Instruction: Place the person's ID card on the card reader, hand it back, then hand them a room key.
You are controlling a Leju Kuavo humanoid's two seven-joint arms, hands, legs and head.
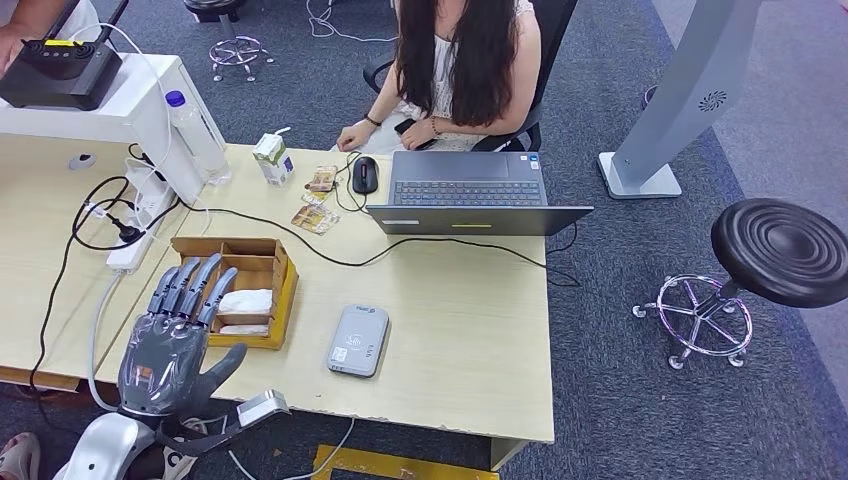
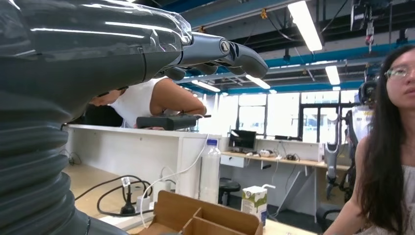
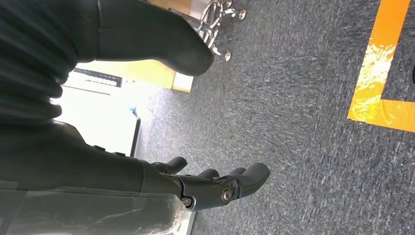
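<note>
My left hand is raised over the table's near left edge, fingers stretched out straight and apart, holding nothing. Its fingertips reach over a wooden divided box that holds white cards. In the left wrist view the hand hovers above the box. A grey card reader lies flat to the right of the box. A person sits at the far side with both hands by the table edge. My right hand hangs over the carpet, fingers loosely bent and holding nothing.
An open laptop, a mouse, small packets and a milk carton lie at the far side. A bottle, a power strip and cables sit at left. A stool stands right of the table.
</note>
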